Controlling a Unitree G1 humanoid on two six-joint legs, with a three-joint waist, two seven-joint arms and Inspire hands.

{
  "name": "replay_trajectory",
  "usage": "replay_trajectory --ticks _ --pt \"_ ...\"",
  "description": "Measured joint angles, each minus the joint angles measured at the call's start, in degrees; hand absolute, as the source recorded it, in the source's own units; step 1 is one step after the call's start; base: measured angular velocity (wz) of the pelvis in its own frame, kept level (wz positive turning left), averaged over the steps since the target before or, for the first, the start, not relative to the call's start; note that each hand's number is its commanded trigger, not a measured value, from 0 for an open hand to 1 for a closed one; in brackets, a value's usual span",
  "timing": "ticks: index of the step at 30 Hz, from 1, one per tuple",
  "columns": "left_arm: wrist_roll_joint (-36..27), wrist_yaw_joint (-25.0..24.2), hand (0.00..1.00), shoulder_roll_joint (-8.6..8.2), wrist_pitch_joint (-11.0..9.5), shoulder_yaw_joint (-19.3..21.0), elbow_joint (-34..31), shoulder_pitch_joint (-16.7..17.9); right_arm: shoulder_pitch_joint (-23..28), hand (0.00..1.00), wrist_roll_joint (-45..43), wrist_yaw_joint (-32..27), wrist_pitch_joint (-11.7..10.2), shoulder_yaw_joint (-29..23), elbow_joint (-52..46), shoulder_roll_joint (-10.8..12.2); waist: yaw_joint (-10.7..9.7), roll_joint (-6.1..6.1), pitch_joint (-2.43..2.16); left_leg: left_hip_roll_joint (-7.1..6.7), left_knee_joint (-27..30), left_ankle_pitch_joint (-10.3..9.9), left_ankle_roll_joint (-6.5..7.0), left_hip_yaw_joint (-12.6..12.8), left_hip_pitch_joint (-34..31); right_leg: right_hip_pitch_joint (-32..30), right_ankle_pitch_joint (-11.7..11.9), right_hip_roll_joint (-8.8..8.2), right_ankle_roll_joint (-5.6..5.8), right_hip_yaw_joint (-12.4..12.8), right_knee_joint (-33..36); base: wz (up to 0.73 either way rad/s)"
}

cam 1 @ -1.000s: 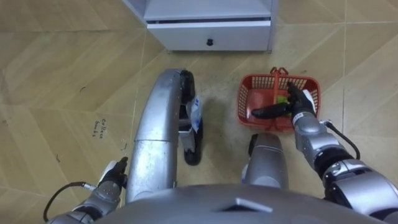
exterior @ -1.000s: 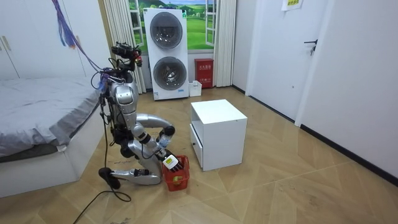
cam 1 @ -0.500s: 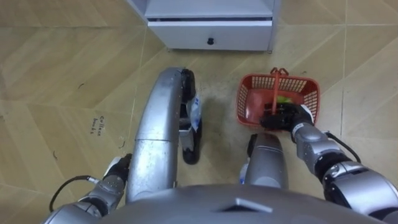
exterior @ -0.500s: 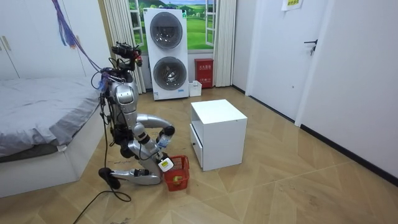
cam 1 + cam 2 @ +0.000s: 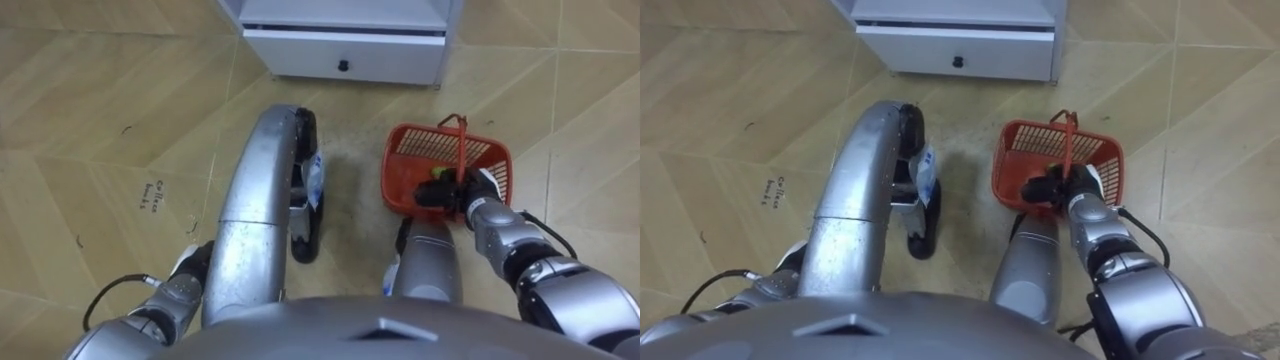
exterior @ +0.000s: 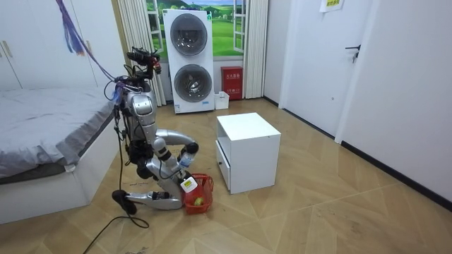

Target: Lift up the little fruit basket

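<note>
Tilted since a second ago, fruit basket; right hand clenched round its handle.

Red mesh fruit basket on the wooden floor, just in front of a white cabinet whose drawer carries a small dark knob. The basket's thin handle stands upright. The right hand, dark fingers curled, grips the handle's top bar over the basket. The left hand lies at lower left, close to the floor.
</note>
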Motion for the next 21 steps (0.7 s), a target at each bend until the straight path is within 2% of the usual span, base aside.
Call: replay_trajectory --ticks 7,11,13,15,17,18,21 --pt "0.1 -0.4 0.0 0.04 0.0 0.5 0.5 -0.1 -0.2 1.0 -0.7 0.0 0.0 0.0 0.0 0.0 -0.1 -0.54 0.09 0.06 0.7 -0.1 0.1 -0.6 -0.5 0.1 0.0 0.63 0.01 -0.3 0.0 0.0" --pt "0.5 -1.0 0.0 0.09 0.3 2.7 0.5 -1.2 -1.0 1.0 -2.3 0.1 0.6 0.2 0.0 0.3 -0.1 -1.87 0.35 0.0 1.1 -0.3 0.6 -0.8 0.1 1.2 0.0 0.81 0.01 -0.4 -0.3 -0.01" --pt "0.6 -1.3 0.0 0.11 0.3 3.0 0.2 -1.5 -1.6 1.0 -2.4 0.5 0.7 0.1 -0.1 0.2 -0.3 -2.04 0.26 -0.53 2.0 -0.6 1.13 -1.3 0.3 2.2 0.0 1.29 0.01 -0.5 -0.7 -0.05" --pt "1.0 -1.8 0.0 0.25 0.3 4.1 0.0 -2.8 -2.2 1.0 -2.4 0.2 0.8 0.1 -0.6 -0.2 -0.7 -2.51 -0.02 -1.9 2.4 -1.0 1.94 -1.7 0.4 3.5 0.0 0.73 0.07 -0.8 -1.5 0.05" --pt "1.4 -1.8 0.0 0.39 0.3 5.3 -0.1 -4.5 -2.9 1.0 -3.8 -0.5 0.9 0.0 -2.0 -0.3 -1.7 -2.66 -0.12 -2.41 2.6 -1.4 2.73 -1.7 0.6 4.2 -0.2 0.61 0.45 -0.9 -2.4 0.14" --pt "1.5 -1.7 0.0 0.63 0.2 6.9 -0.1 -5.7 -3.3 1.0 -5.3 -0.5 0.9 0.0 -2.9 -0.2 -2.3 -2.68 -0.14 -2.6 2.7 -1.7 3.43 -1.7 0.9 4.9 -0.6 0.86 0.86 -0.7 -3.4 0.11" --pt "1.7 -0.3 0.0 1.22 -0.4 8.9 -0.5 -7.5 -3.5 1.0 -9.5 -0.7 1.1 -0.1 -6.6 -0.4 -3.1 -2.62 -0.23 -2.84 1.6 -2.4 4.72 -1.3 2.7 5.9 -1.0 2.05 0.95 0.5 -7.1 -0.08"
